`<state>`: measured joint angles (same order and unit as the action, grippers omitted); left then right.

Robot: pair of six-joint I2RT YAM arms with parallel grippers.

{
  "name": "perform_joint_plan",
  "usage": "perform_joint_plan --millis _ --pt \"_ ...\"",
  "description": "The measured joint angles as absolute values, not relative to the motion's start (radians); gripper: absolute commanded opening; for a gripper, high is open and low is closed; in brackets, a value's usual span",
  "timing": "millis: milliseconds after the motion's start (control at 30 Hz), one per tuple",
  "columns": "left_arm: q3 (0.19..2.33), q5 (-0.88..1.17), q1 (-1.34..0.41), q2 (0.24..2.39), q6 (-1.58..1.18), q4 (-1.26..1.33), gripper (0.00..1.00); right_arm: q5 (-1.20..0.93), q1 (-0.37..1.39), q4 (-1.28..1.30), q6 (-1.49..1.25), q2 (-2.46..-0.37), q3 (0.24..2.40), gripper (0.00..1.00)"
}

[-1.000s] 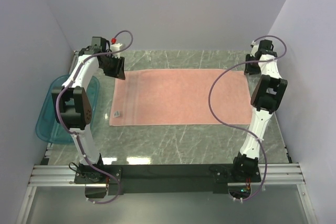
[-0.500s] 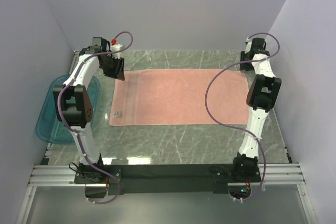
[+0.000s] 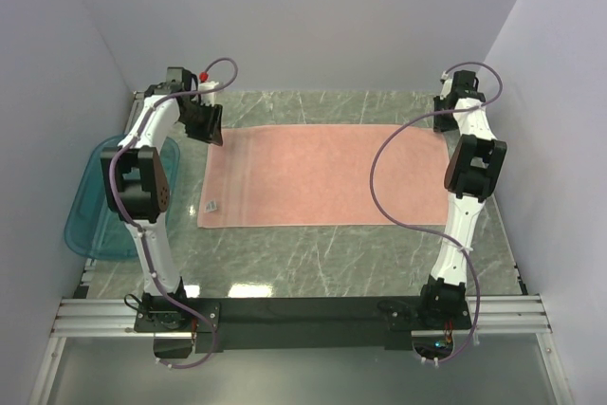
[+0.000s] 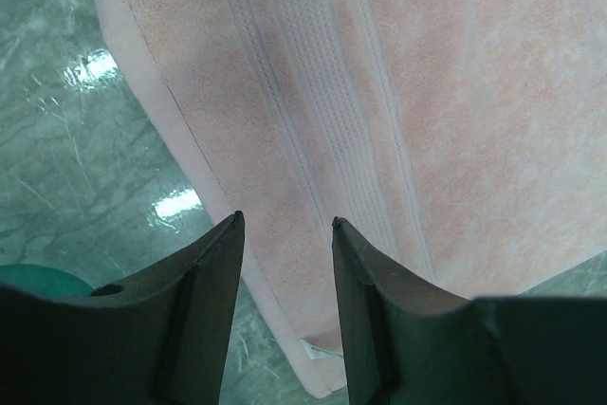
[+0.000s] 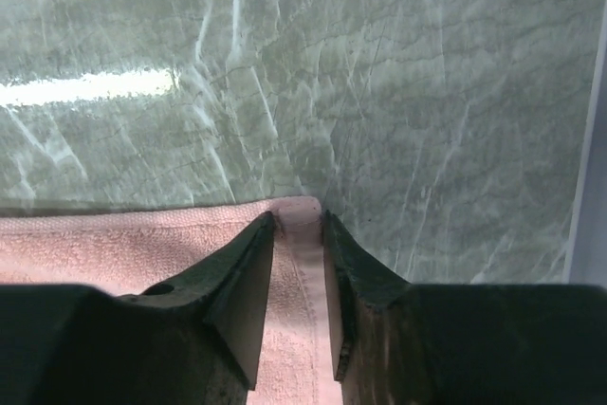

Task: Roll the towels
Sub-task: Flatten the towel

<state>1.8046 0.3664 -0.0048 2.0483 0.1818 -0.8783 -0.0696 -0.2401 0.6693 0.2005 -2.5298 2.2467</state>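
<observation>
left fingers [image 4: 204, 320] and right fingers [image 5: 232, 301] parted over towel's [image 3: 327, 173] ends; tray [image 3: 90, 201] left.

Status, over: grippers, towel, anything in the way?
Left gripper open over towel, far left corner. Right gripper narrow astride far right corner, grip unclear. Towel flat, unrolled. Tray left, clear of it.

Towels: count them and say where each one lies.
1. The pink towel lies spread flat in the middle of the view. The teal tray at the left shows none, though the left arm hides part of it.
</observation>
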Motion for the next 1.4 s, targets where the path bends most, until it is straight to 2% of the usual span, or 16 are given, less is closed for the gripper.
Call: perform_joint_plan --millis 33,133,167,200,367,833,1400 --pt "1.816 0.364 -0.005 2.059 0.181 -0.884 0.48 -0.072 -0.24 0.674 0.203 -2.53 2.249 0.3" --pt "1.875 0.359 -0.005 2.106 0.179 -0.898 0.49 -0.081 -0.24 0.677 0.21 -2.533 2.252 0.13" --pt "1.9 0.358 -0.005 2.125 0.177 -0.901 0.49 -0.084 -0.24 0.677 0.212 -2.533 2.252 0.01" --pt "1.923 0.357 -0.005 2.143 0.173 -0.902 0.49 -0.087 -0.24 0.678 0.216 -2.533 2.252 0.0" --pt "2.015 0.351 -0.005 2.217 0.129 -0.881 0.51 -0.091 -0.24 0.677 0.222 -2.533 2.252 0.0" --pt "2.118 0.234 -0.005 2.375 0.028 -0.702 0.39 -0.102 -0.24 0.677 0.229 -2.533 2.252 0.0" --pt "2.146 0.139 -0.005 2.466 0.025 -0.654 0.41 -0.113 -0.24 0.677 0.231 -2.533 2.252 0.0"
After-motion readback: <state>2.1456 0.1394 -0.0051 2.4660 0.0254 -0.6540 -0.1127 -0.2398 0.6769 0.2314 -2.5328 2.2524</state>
